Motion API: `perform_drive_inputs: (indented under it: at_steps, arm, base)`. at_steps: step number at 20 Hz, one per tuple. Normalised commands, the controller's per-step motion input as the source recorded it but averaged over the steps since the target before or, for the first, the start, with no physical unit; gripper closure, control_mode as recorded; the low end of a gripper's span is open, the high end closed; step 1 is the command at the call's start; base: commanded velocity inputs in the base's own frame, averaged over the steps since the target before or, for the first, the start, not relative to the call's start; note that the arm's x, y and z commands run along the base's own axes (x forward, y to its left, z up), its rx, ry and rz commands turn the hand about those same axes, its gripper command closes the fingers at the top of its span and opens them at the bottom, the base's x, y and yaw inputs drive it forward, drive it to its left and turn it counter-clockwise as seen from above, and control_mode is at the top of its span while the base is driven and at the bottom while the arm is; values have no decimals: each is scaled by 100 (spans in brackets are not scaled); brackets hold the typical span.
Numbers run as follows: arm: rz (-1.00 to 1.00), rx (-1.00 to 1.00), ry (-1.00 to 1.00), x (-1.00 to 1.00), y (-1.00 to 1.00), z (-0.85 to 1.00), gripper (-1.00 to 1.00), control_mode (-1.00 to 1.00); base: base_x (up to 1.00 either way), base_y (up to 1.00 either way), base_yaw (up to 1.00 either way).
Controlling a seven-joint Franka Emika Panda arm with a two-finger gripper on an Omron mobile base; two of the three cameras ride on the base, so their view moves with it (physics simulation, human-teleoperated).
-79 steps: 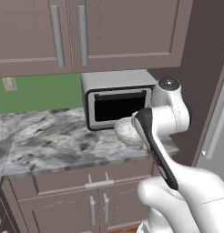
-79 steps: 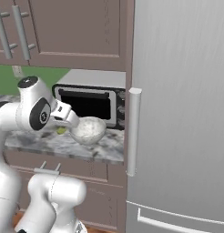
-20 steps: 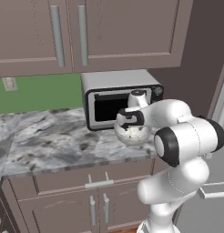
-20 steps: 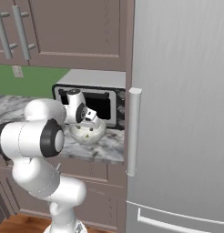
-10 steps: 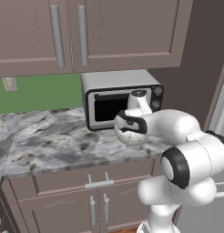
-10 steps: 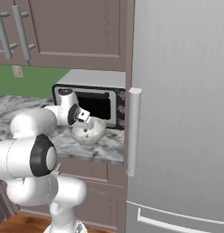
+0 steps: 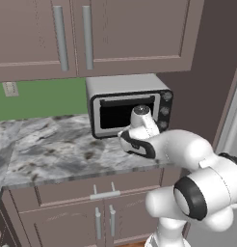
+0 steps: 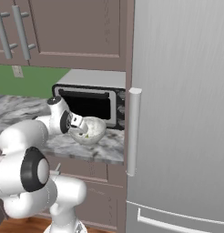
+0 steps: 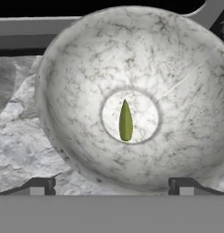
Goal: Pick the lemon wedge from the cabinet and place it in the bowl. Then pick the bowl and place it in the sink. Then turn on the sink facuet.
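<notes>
As I looked down, the tool stood wide open, empty, over the bowl, lemon wedge at the bowl's centre, bench beneath the bowl.

The bowl lay straight below the hand, white with grey marbling, and the lemon wedge rested on the flat round middle of its floor as a slim yellow-green sliver. The two finger tips stood wide apart at the near rim of the bowl, one at either side, gripping nothing. Around the bowl spread the grey marbled counter, and beyond the bowl's far rim ran a dark appliance front with a grey bar across it.
</notes>
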Motion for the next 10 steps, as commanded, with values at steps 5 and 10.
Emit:
perform_drive_inputs:
  at_steps: [5,10]
  arm:
    - [5,-3,0,6,0,-3,-100,-100]
    - [7,-4,6,16,0,-10,-100,-100]
  base:
    - [0,0,0]
    - [0,0,0]
